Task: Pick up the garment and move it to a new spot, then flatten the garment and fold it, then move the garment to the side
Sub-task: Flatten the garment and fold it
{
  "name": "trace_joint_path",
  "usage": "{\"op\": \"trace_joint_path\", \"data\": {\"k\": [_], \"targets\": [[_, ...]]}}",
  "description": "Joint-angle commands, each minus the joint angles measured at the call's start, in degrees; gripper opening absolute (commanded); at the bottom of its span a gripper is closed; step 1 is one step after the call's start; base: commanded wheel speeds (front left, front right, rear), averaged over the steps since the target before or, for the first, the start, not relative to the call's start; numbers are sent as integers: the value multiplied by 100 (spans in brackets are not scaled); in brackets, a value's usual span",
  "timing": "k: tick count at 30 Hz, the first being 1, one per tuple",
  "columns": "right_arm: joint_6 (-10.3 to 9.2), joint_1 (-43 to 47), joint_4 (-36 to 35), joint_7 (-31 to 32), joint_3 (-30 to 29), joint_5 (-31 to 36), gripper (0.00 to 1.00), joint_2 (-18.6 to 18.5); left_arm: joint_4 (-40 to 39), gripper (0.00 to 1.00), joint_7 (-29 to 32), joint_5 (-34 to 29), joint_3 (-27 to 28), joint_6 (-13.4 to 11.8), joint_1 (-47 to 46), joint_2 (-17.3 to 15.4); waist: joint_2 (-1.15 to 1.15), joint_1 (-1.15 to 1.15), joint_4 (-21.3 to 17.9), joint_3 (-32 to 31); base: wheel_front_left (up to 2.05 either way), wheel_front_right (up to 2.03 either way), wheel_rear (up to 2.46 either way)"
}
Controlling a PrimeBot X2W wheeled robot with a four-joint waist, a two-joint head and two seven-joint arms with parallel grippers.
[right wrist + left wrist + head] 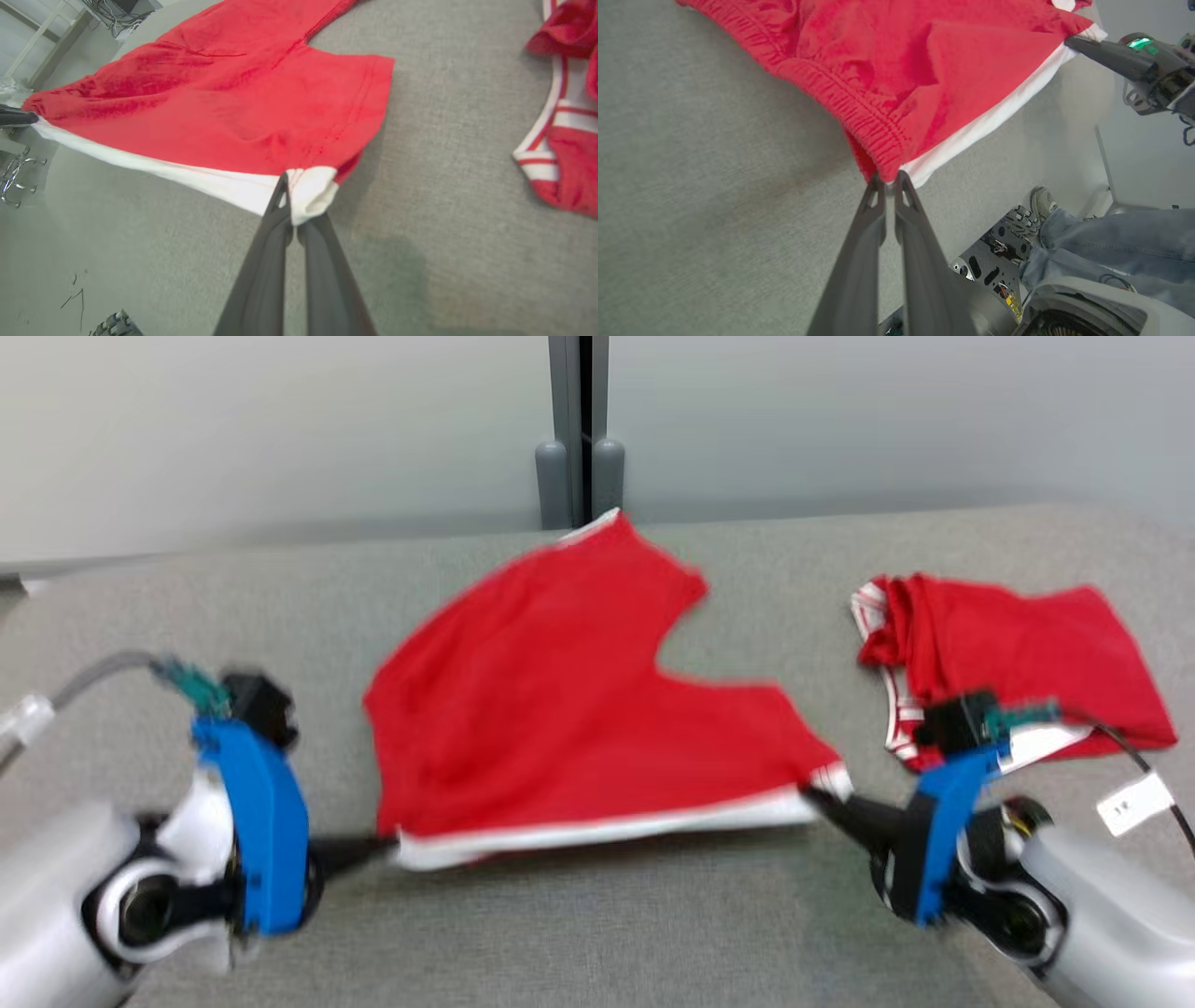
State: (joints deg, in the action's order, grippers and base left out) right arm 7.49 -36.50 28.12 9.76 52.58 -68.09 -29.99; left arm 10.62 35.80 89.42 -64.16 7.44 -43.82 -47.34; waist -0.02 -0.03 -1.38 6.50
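Flattening step: left gripper (pixel 386 847) and right gripper (pixel 818 796) each clamp a corner of the garment (pixel 560 709); next, lower it taut onto the grey surface (pixel 597 943)

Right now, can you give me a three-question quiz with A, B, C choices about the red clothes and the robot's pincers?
1. Where is the crumpled red garment with striped trim?
A. To the right of the spread red shorts with a white band
B. Piled on top of them
C. Down on the floor

2. How many red garments are on the grey fabric tabletop?
A. One
B. Two
C. Three

3. What are the left pincer and right pincer doing?
A. Both hanging open above the cloth
B. Each shut on one end of the shorts' white-banded edge
C. Both resting on the wall

Answers:
1. A: the head view shows it apart from the shorts, on the right.
2. B: there is one spread piece and one crumpled piece.
3. B: each wrist view shows fingers pinching cloth.
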Motion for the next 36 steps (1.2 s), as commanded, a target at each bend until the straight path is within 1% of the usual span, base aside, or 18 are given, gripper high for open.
{"op": "trace_joint_path", "data": {"k": [1, 4, 7, 9, 11, 14, 16, 19, 23, 25, 27, 31, 33, 36], "targets": [[1, 196, -159, 154, 12, -112, 0, -218, -222, 0, 64, 62, -52, -8, 158, -113, 2, 3, -203, -287, 0, 0, 0], [0, 699, -792, 668, 52, -324, 0, -810, -915, 0, 223, 301, -207, -120, 598, -547, 2, 3, -223, -541, 0, 0, 0], [-2, 1085, -1437, 1077, -89, -583, 0, -1392, -1572, 0, 179, 479, -255, -247, 936, -945, 2, 3, -233, -686, 0, 0, 0], [-5, 1276, -1799, 1244, -253, -727, 0, -1720, -1952, 0, 116, 590, -255, -337, 1105, -1168, 2, 3, -222, -708, 0, 0, 0], [-6, 1397, -2035, 1320, -453, -838, 0, -1924, -2221, 0, 74, 662, -233, -417, 1182, -1326, 2, 3, -178, -684, 0, 0, 0], [-6, 1383, -2251, 1427, -717, -893, 0, -1994, -2412, 0, 40, 752, -153, -495, 1147, -1429, 2, 3, -87, -551, 0, 0, 0], [-5, 1159, -2284, 1599, -837, -795, 0, -1935, -2428, 0, 80, 791, -60, -489, 982, -1410, 2, 3, -9, -398, 0, 0, 0], [-4, 660, -2181, 2040, -950, -621, 0, -1746, -2304, 0, 229, 915, 62, -449, 753, -1319, 2, 3, 118, -84, 0, 0, 0], [-2, -262, -1802, 2786, -1058, -412, 0, -1349, -1954, 0, 526, 1003, 217, -414, 345, -1151, 2, 3, 346, 405, 0, 0, 0], [-1, -771, -1569, 3131, -1065, -319, 0, -1093, -1714, 0, 643, 953, 284, -406, 112, -1030, 2, 3, 466, 633, 0, 0, 0], [-1, -1196, -1221, 3410, -1072, -221, 0, -845, -1522, 0, 762, 950, 316, -382, -60, -878, 2, 3, 588, 849, 0, 0, 0], [0, -1997, -434, 3949, -1039, 94, 0, -477, -1127, 0, 956, 994, 417, -328, -449, -564, 2, 3, 867, 1290, 0, 0, 0], [0, -2379, -78, 4064, -1132, 197, 0, -276, -937, 0, 1025, 962, 461, -293, -642, -400, 2, 3, 997, 1509, 0, 0, 0], [0, -2808, 414, 4250, -1169, 399, 0, -99, -702, 0, 1162, 942, 497, -238, -919, -131, 2, 3, 1199, 1806, 0, 0, 0]]}}
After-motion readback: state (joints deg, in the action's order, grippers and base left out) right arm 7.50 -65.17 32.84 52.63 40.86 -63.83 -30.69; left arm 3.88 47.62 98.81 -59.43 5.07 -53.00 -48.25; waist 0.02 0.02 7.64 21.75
